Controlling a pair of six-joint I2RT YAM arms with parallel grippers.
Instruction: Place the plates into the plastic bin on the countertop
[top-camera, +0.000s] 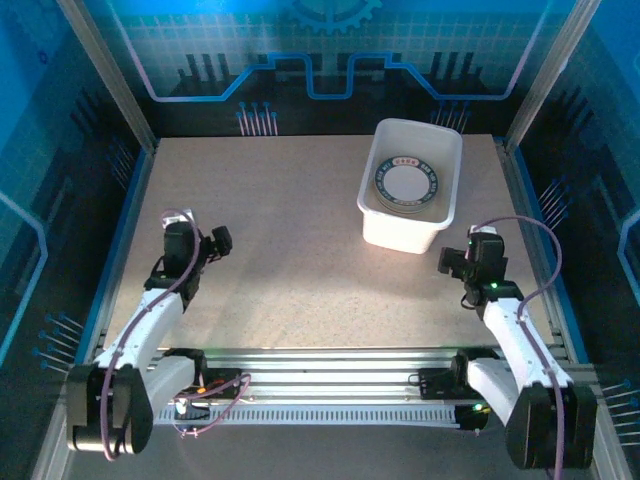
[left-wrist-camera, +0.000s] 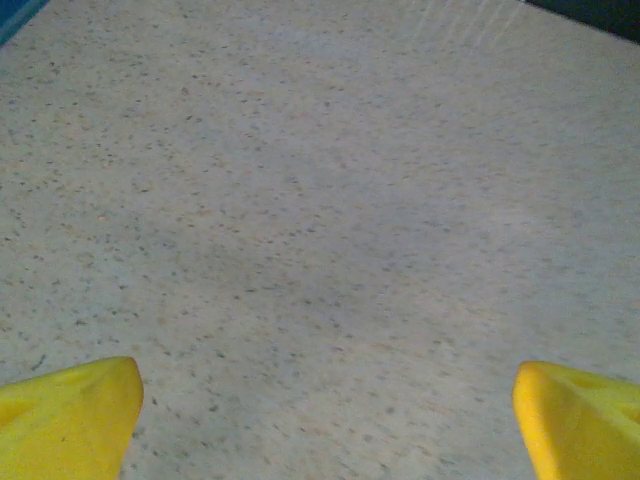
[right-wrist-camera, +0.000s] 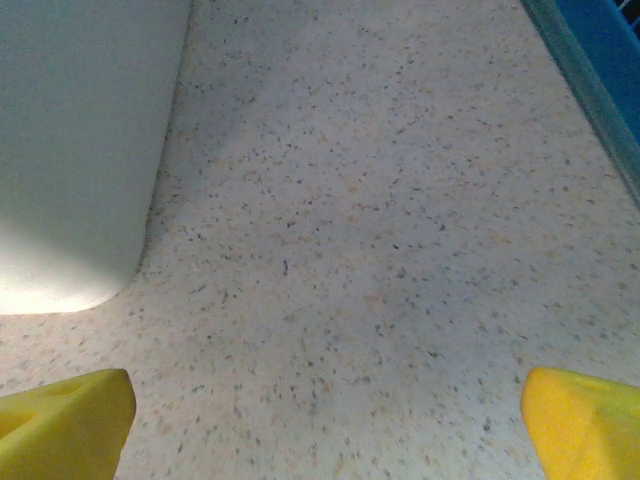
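The white plastic bin (top-camera: 412, 185) stands at the back right of the beige speckled countertop (top-camera: 290, 240). Inside it lies a stack of plates (top-camera: 406, 184), the top one white with a dark green patterned rim. My left gripper (top-camera: 218, 240) hovers over the left side of the countertop, open, its yellow fingertips (left-wrist-camera: 70, 415) wide apart over bare surface. My right gripper (top-camera: 452, 262) is just in front of the bin's near right corner, open with nothing between its fingertips (right-wrist-camera: 580, 420). The bin's wall (right-wrist-camera: 80, 150) fills the upper left of the right wrist view.
Blue edges and metal rails frame the countertop, with a blue edge (right-wrist-camera: 590, 70) close on the right of my right gripper. A ribbed metal rail (top-camera: 320, 365) runs along the near edge between the arm bases.
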